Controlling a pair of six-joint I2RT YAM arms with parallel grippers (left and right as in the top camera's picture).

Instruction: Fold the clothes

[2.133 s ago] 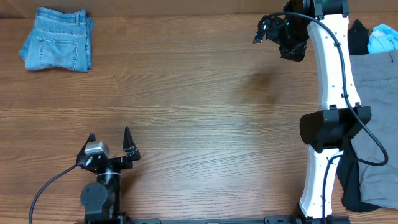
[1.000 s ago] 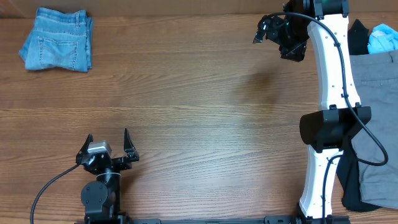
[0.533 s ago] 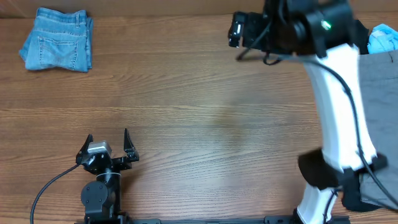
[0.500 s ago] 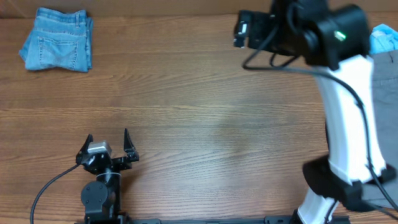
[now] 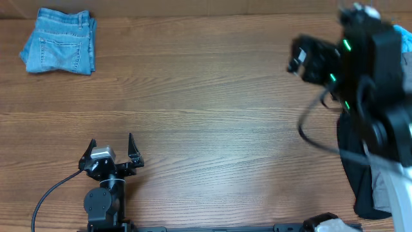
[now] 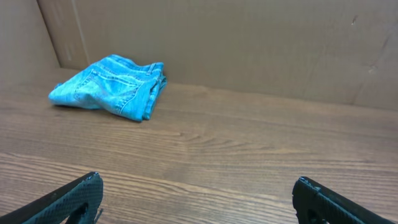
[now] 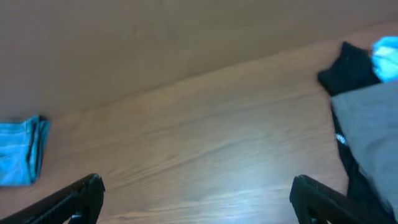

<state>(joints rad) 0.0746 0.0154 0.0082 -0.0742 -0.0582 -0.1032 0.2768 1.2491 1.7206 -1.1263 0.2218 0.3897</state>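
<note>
Already folded, jeans (image 5: 59, 41) laid at far-left corner of table (image 5: 206, 116), left gripper (image 5: 112, 140) and right gripper (image 7: 196, 184) spread wide, nothing grasped.

In the overhead view, at 3 o'clock, the white-and-black right robot arm (image 5: 370, 71) is smeared by motion; its jaws cannot be made out there. It hides part of the crumpled black garment (image 5: 355, 180). The right wrist picture is soft throughout. In it the folded light blue denim jeans (image 7: 20, 160) are cut by the edge at 9 o'clock, and the flat grey trousers (image 7: 373, 130) and an unidentifiable bright blue scrap (image 7: 387, 48) run off between 2 and 3 o'clock. In both wrist views the bottom edge crops the jaws.
</note>
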